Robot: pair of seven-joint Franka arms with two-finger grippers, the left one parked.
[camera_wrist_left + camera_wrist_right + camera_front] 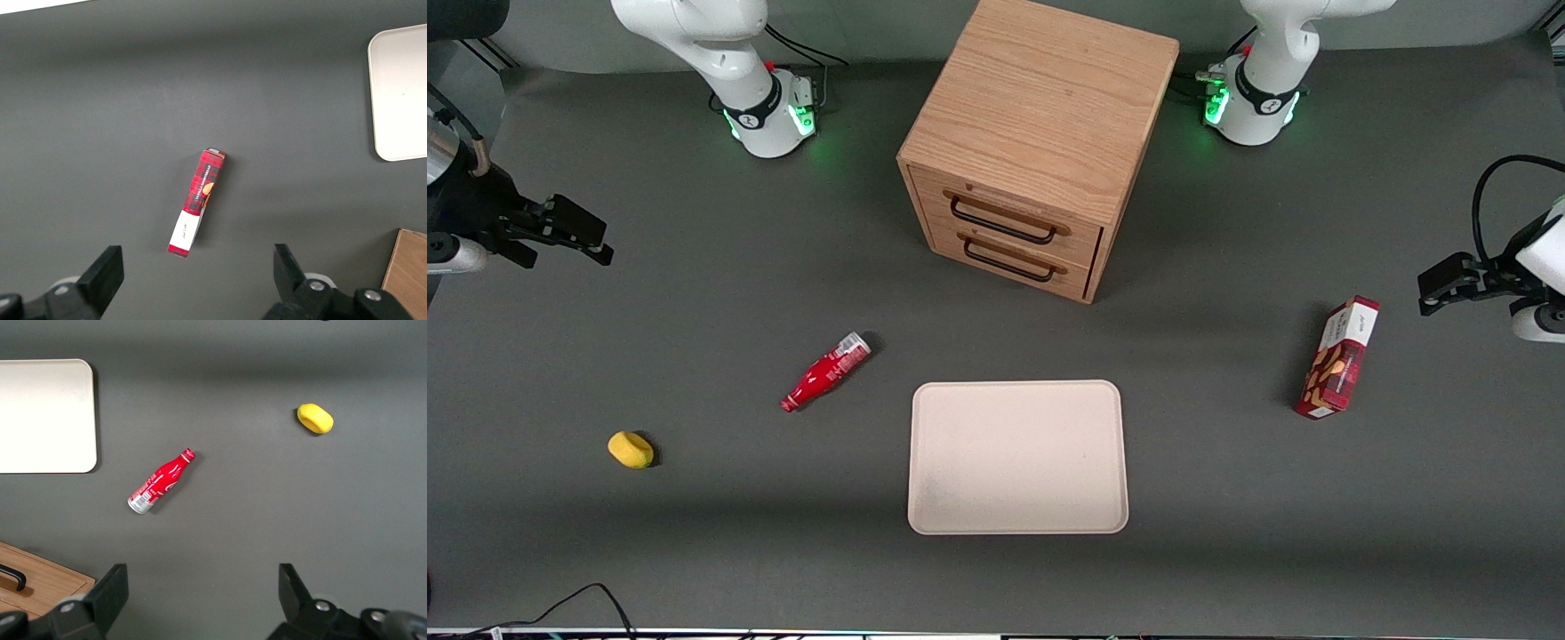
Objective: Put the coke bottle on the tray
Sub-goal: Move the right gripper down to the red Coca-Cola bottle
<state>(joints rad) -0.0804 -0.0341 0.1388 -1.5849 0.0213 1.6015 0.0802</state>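
The coke bottle (pixel 825 372) lies on its side on the grey table, cap toward the front camera, silver base toward the drawer cabinet. It also shows in the right wrist view (pixel 160 482). The cream-beige tray (pixel 1017 457) lies flat beside it, in front of the cabinet, and nothing is on it; its corner shows in the right wrist view (pixel 47 417). My right gripper (pixel 569 233) is open and holds nothing. It hangs high above the table at the working arm's end, well apart from the bottle; between its fingers (pixel 202 597) only bare table shows.
A wooden two-drawer cabinet (pixel 1032 142) stands farther from the camera than the tray. A yellow lump (pixel 631 449) lies nearer the camera than the bottle. A red-and-white snack box (pixel 1337 357) lies toward the parked arm's end.
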